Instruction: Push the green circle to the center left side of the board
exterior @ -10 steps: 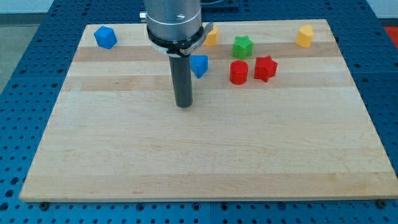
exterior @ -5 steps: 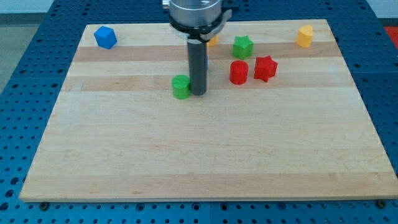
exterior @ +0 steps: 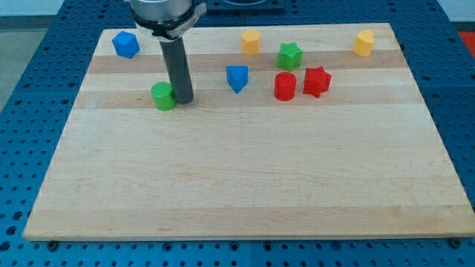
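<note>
On the view's upper left part of the board, the green circle sits upright, a short round bright-green block, with my tip touching its right side. The arm carries only a plain dark rod, so no jaws exist to open or close. Nearby lie a blue cube toward the view's top left and a blue triangular block to the right.

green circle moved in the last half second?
Yes. The green circle slid toward the view's left, away from the fixed red cylinder; my tip sits against its right side.
</note>
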`<action>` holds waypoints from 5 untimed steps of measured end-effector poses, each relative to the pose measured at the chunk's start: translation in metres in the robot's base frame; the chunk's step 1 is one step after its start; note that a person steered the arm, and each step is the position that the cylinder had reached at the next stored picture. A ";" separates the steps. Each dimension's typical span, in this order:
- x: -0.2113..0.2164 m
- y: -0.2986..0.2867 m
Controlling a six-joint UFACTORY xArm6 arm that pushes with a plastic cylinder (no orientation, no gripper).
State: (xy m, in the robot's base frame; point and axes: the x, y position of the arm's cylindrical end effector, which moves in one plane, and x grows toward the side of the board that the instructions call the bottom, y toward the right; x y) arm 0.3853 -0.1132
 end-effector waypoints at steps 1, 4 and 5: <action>-0.001 -0.023; -0.009 -0.089; -0.007 -0.099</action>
